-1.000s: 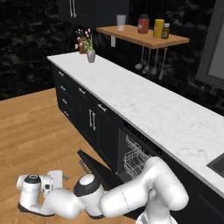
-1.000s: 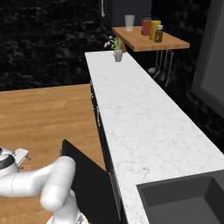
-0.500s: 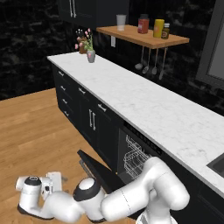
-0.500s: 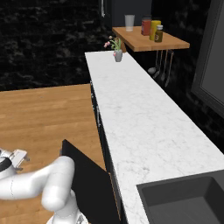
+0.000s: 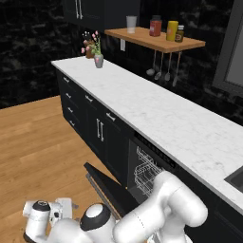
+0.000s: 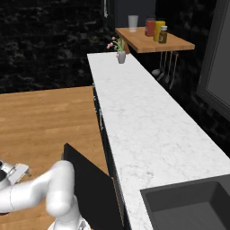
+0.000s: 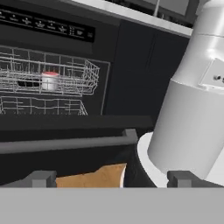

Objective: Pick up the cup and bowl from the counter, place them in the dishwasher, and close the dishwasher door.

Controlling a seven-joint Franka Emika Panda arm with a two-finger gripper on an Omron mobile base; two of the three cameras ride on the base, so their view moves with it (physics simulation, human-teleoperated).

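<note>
the claw (image 7: 111,178) is held released, low beside the dishwasher door's (image 7: 65,142) handle edge; the cup (image 7: 50,80) is seen in the dishwasher's (image 7: 52,83) upper rack; open wooden floor (image 5: 38,137) lies left.

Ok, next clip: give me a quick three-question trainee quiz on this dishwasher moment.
1. True or false: the dishwasher door is fully shut.
2. Where is the cup? A) counter B) upper wire rack C) wall shelf
3. Fill in: the tool is ____ and holds nothing.

Key: 1 false, it hangs partly open below the counter; 2 B, inside the dishwasher; 3 open.
</note>
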